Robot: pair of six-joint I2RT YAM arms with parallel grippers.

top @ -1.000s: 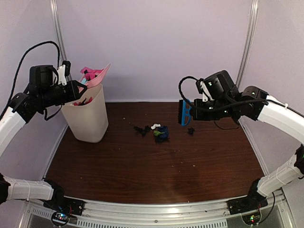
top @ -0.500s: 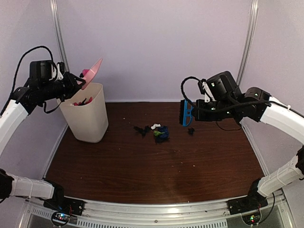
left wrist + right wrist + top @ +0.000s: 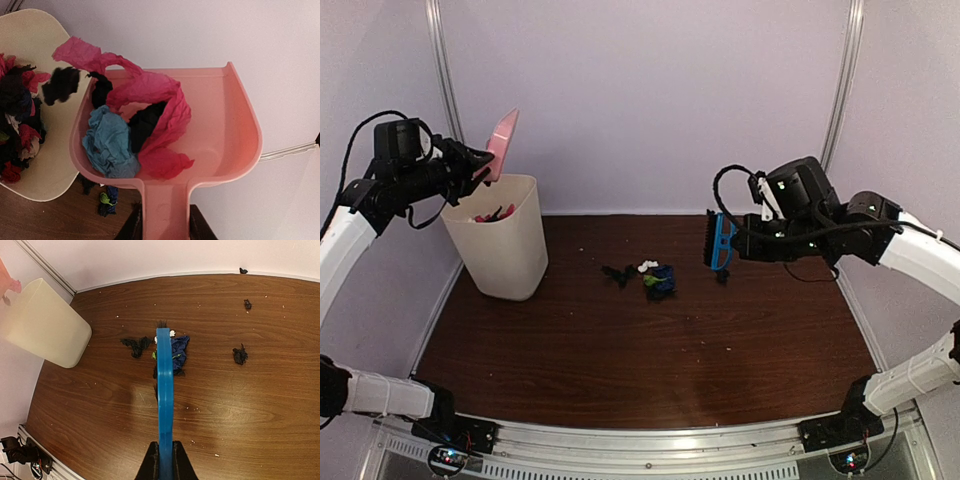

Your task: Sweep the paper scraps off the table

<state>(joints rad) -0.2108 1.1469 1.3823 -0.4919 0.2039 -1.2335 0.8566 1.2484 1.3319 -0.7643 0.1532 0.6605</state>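
1. The left fingers (image 3: 134,229) are clamped narrowly on the handle of the pink dustpan (image 3: 503,140), held high over the cream waste bin (image 3: 500,245) at the desk's (image 3: 620,350) 10 o'clock corner.
2. The pan is tipped steeply toward the bin mouth, most likely so that its load slides out. In the left wrist view, pink, light blue and black paper scraps (image 3: 135,132) are bunched at the pan's bin-side edge. One blurred black bit hangs between pan and bin, probably dropping. The bin already holds many scraps.
3. The right fingers (image 3: 151,462) are pinched tight on the handle of the blue hand brush (image 3: 718,243). It is held edge-on at about 3 o'clock of the remaining pile. It seems parked there, ready to push the pile once a pan is set down.
4. On the desk, a small cluster of dark blue, green, white and black scraps lies near the centre, toward 12 o'clock. One black scrap lies apart at the cluster's 3 o'clock, near the brush, and two more sit out at 1 o'clock by the back wall.
5. The job looks part done: one load is being emptied and another remains to be swept.
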